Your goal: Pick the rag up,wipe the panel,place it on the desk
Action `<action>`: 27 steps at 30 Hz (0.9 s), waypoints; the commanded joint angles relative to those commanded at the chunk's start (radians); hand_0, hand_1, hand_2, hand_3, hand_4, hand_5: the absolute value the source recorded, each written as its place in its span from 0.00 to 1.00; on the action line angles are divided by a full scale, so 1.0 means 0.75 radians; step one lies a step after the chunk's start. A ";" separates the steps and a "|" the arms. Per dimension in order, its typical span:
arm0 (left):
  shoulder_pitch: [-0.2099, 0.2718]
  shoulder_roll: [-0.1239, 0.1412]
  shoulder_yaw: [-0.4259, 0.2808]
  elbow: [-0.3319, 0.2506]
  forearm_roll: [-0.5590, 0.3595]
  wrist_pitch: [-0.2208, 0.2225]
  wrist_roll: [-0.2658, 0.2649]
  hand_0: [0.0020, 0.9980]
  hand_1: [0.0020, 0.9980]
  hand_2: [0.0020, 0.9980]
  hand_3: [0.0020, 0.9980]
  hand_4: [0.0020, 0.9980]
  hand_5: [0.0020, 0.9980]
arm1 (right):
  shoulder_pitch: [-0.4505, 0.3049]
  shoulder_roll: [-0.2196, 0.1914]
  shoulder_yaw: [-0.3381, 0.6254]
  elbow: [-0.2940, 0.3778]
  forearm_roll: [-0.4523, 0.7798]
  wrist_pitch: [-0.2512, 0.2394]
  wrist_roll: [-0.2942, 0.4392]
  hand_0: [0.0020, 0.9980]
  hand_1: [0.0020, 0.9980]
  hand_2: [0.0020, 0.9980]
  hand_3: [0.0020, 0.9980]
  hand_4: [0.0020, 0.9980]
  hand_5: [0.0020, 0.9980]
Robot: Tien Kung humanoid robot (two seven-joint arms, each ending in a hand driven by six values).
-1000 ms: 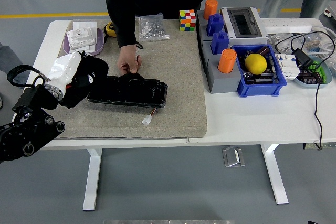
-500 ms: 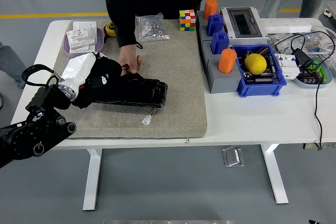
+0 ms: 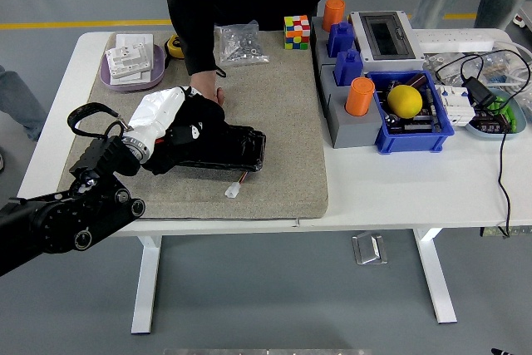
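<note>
A black glossy panel (image 3: pixel 229 146) lies on the grey mat (image 3: pixel 274 106) at centre left, with a small white connector (image 3: pixel 233 191) on a wire at its front. My left hand (image 3: pixel 170 118), white with dark fingers, is shut on a black rag (image 3: pixel 187 132) and presses it onto the panel's left half. A person's hand (image 3: pixel 206 87) rests on the mat just behind the panel's left part, touching it. My right hand is out of view.
A purple tray (image 3: pixel 116 78) with white parts sits at back left. A bag of screws (image 3: pixel 240 43), a colour cube (image 3: pixel 297 31), grey block with blue and orange pegs (image 3: pixel 349 81), a blue bin (image 3: pixel 440 126) with a yellow ball, and cables (image 3: pixel 490 81) lie to the right.
My left hand with the rag has moved to the right, from the panel's left end toward its middle. The person's hand has stayed behind the panel.
</note>
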 joint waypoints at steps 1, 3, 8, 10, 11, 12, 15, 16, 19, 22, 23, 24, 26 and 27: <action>-0.003 -0.004 0.008 -0.004 -0.001 0.000 0.001 0.29 0.17 0.67 0.67 0.35 0.00 | 0.000 -0.001 -0.002 0.000 0.000 0.000 0.000 0.78 0.64 0.71 0.66 1.00 0.55; -0.007 -0.009 0.020 -0.009 -0.001 0.000 0.003 0.30 0.17 0.67 0.67 0.35 0.00 | 0.000 -0.001 -0.003 0.000 0.002 0.001 0.000 0.78 0.64 0.71 0.66 1.00 0.55; -0.022 -0.028 0.057 -0.017 -0.006 -0.001 0.008 0.29 0.17 0.67 0.66 0.35 0.00 | 0.002 -0.005 -0.008 -0.001 0.002 0.002 0.001 0.78 0.64 0.71 0.66 1.00 0.55; -0.028 -0.036 0.066 -0.019 -0.007 0.001 0.008 0.29 0.17 0.67 0.66 0.35 0.00 | 0.004 -0.008 -0.009 -0.001 0.002 0.002 0.001 0.78 0.64 0.71 0.66 1.00 0.55; -0.031 -0.040 0.069 -0.019 -0.009 0.000 0.009 0.29 0.17 0.67 0.66 0.35 0.00 | 0.005 -0.009 -0.009 0.000 0.002 0.002 0.001 0.78 0.64 0.71 0.66 1.00 0.55; -0.038 -0.046 0.080 -0.022 -0.010 0.001 0.010 0.29 0.17 0.67 0.66 0.35 0.00 | 0.006 -0.009 -0.011 -0.001 0.003 0.003 0.001 0.78 0.64 0.71 0.66 1.00 0.55; -0.054 -0.061 0.110 -0.028 -0.014 -0.001 0.014 0.29 0.17 0.67 0.67 0.35 0.00 | 0.006 -0.010 -0.015 -0.002 0.005 0.004 0.002 0.78 0.64 0.71 0.66 1.00 0.55; -0.059 -0.068 0.119 -0.032 -0.016 -0.001 0.015 0.29 0.17 0.67 0.67 0.35 0.00 | 0.005 -0.009 -0.016 -0.001 0.004 0.005 0.002 0.78 0.64 0.71 0.66 1.00 0.55; -0.067 -0.079 0.144 -0.051 -0.015 -0.001 0.017 0.29 0.17 0.67 0.67 0.35 0.00 | 0.001 -0.006 -0.013 -0.001 0.003 0.005 0.003 0.78 0.64 0.71 0.66 1.00 0.55; -0.068 -0.096 0.160 -0.060 -0.016 -0.001 0.019 0.29 0.17 0.67 0.66 0.35 0.00 | -0.004 -0.005 -0.012 -0.001 0.003 0.006 0.003 0.78 0.64 0.71 0.66 1.00 0.55; -0.069 -0.106 0.166 -0.060 -0.017 -0.002 0.021 0.29 0.17 0.67 0.66 0.35 0.00 | -0.005 -0.006 -0.012 -0.001 0.003 0.006 0.003 0.78 0.64 0.71 0.66 1.00 0.55; -0.072 -0.112 0.173 -0.062 -0.018 -0.001 0.022 0.29 0.17 0.67 0.66 0.35 0.00 | -0.006 -0.006 -0.012 -0.002 0.003 0.006 0.003 0.78 0.64 0.71 0.66 1.00 0.55; -0.076 -0.123 0.185 -0.064 -0.021 -0.001 0.022 0.29 0.17 0.67 0.67 0.35 0.00 | -0.007 -0.006 -0.013 -0.002 0.003 0.006 0.002 0.78 0.64 0.71 0.66 1.00 0.56; -0.077 -0.128 0.188 -0.065 -0.021 0.000 0.022 0.29 0.17 0.67 0.67 0.35 0.00 | -0.006 -0.006 -0.014 -0.002 0.002 0.006 0.002 0.78 0.64 0.71 0.66 1.00 0.56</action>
